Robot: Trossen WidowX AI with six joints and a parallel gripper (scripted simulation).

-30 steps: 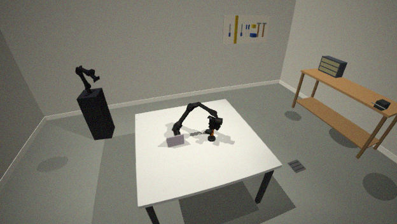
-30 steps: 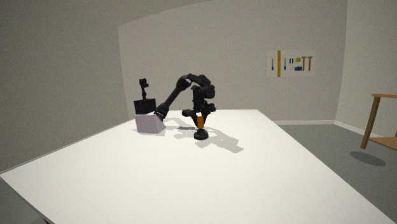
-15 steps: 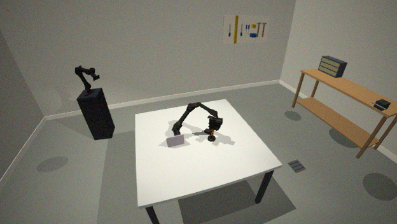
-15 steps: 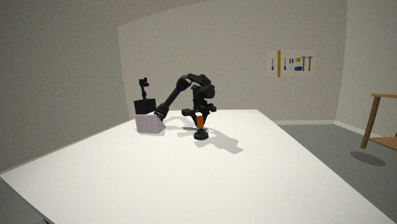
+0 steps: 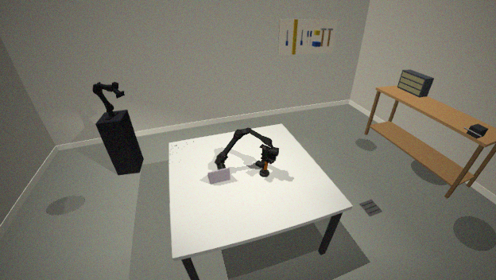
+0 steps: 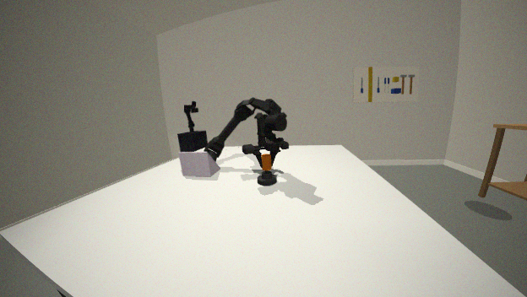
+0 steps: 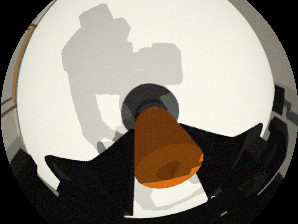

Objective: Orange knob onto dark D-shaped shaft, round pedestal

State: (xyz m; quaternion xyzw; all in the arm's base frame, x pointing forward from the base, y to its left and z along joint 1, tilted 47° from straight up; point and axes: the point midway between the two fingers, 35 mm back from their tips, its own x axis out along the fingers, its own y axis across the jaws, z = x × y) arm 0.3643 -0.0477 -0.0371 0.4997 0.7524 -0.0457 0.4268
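The orange knob (image 5: 265, 166) (image 6: 266, 161) (image 7: 162, 140) is upright between the fingers of my gripper (image 5: 265, 162) (image 6: 266, 164) (image 7: 156, 130), which is shut on it. The dark round pedestal (image 5: 264, 173) (image 6: 267, 181) (image 7: 130, 104) stands on the white table directly below. In the exterior view a short dark part of the shaft (image 6: 267, 173) shows between the knob's lower end and the pedestal, so the knob is not down on the pedestal. The views do not tell whether the shaft's tip is inside the hole. Both flat sides are hidden.
A pale lilac block (image 5: 218, 176) (image 6: 196, 164) stands beside the arm's base on the white table (image 5: 246, 215) (image 6: 253, 236). A second arm (image 5: 104, 97) on a black stand (image 5: 121, 143) and a wooden bench (image 5: 441, 111) are away from the table.
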